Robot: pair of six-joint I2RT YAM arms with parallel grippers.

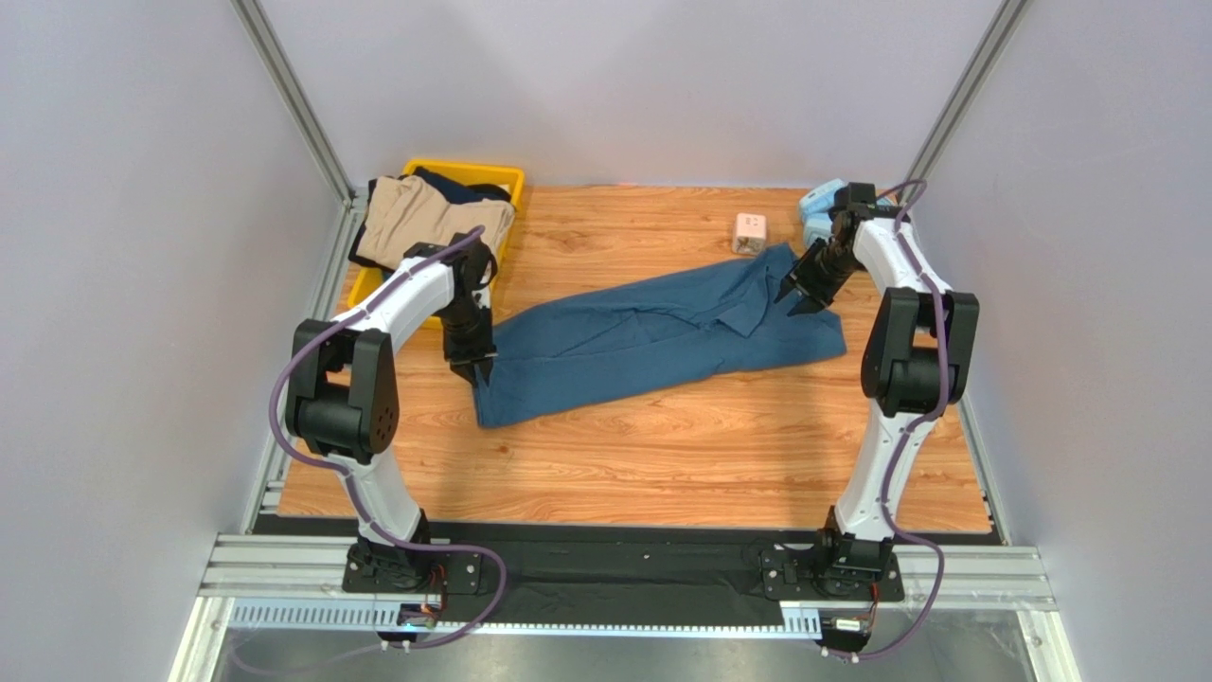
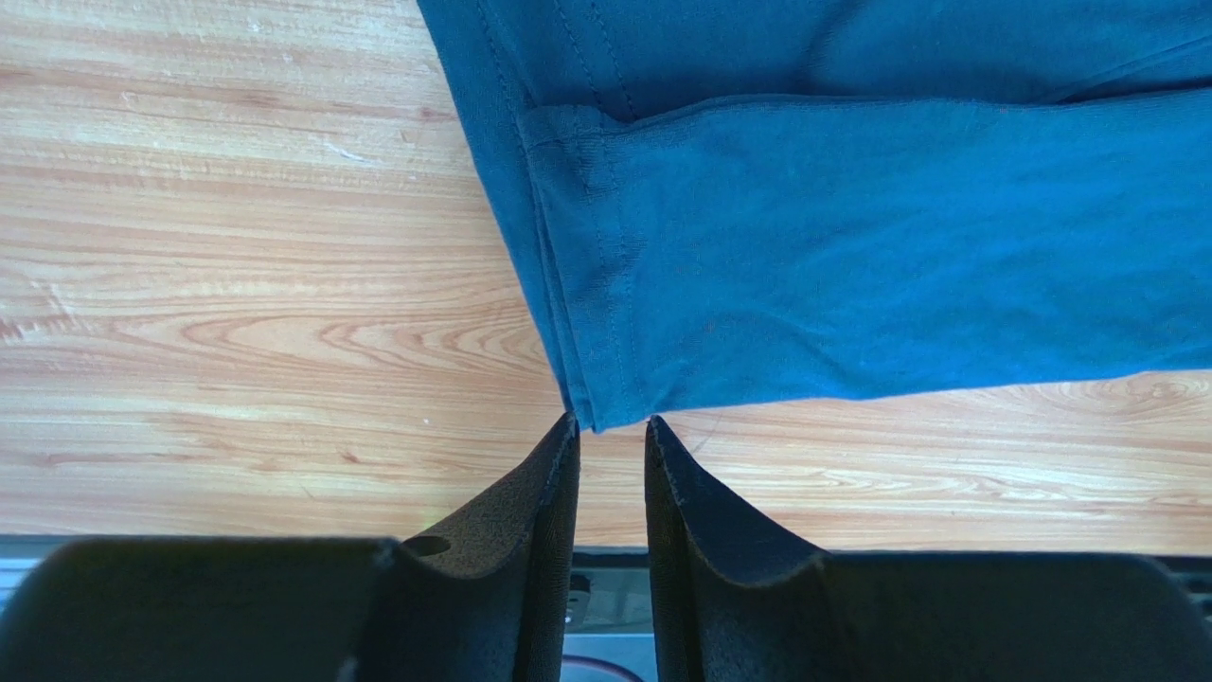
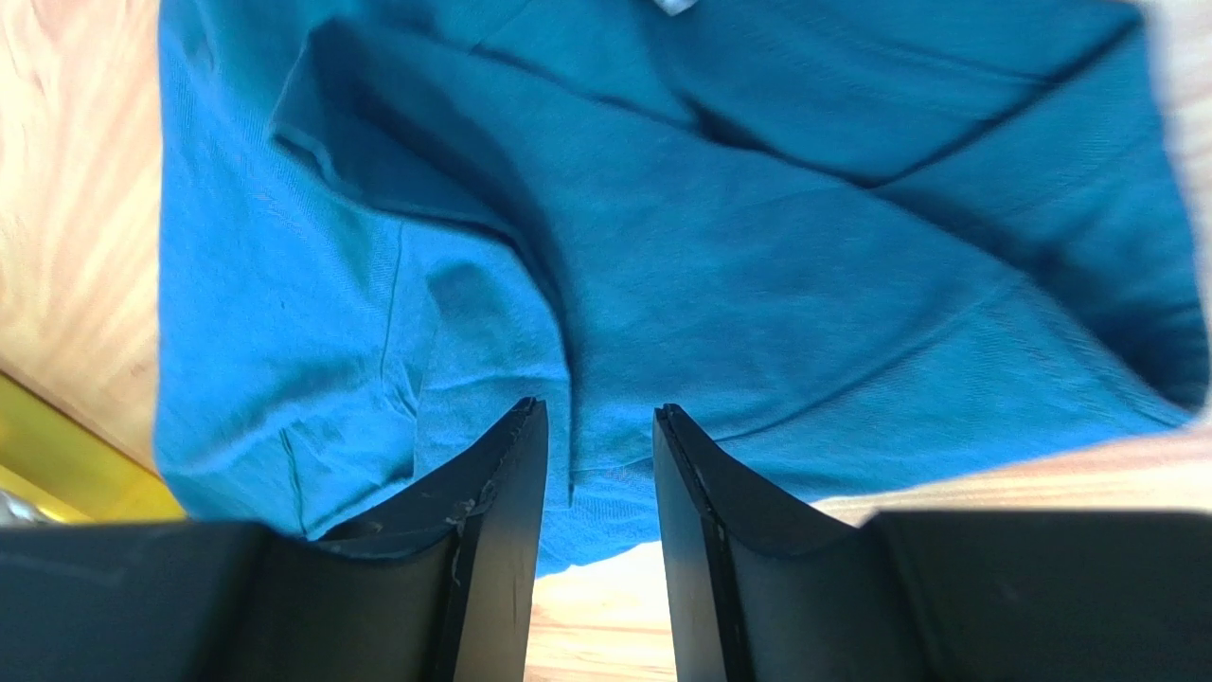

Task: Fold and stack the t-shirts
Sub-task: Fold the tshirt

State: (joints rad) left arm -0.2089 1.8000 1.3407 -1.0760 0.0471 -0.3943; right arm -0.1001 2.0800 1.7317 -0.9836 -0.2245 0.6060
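The dark teal t-shirt (image 1: 640, 341) lies spread across the middle of the bench (image 1: 683, 455); beyond its left end a yellow bin (image 1: 508, 179) holds a bunched tan t-shirt (image 1: 420, 220) and a navy t-shirt (image 1: 458, 185). At its near-left corner the left gripper (image 2: 609, 426) has its jaws narrowly parted and empty, the hem corner just at their tips. Over its right end the right gripper (image 3: 598, 419) has its jaws partly open, holding nothing.

Bright, even overhead light; wrist views softer than the overview.
The top view is crisp, with faint soft shadows on the wooden table (image 1: 640, 455). The left wrist view holds the teal shirt (image 2: 882, 242) sharp, its near black fingers (image 2: 527, 540) blurred. The right wrist view is smeared, the wood washed pale at its edges.
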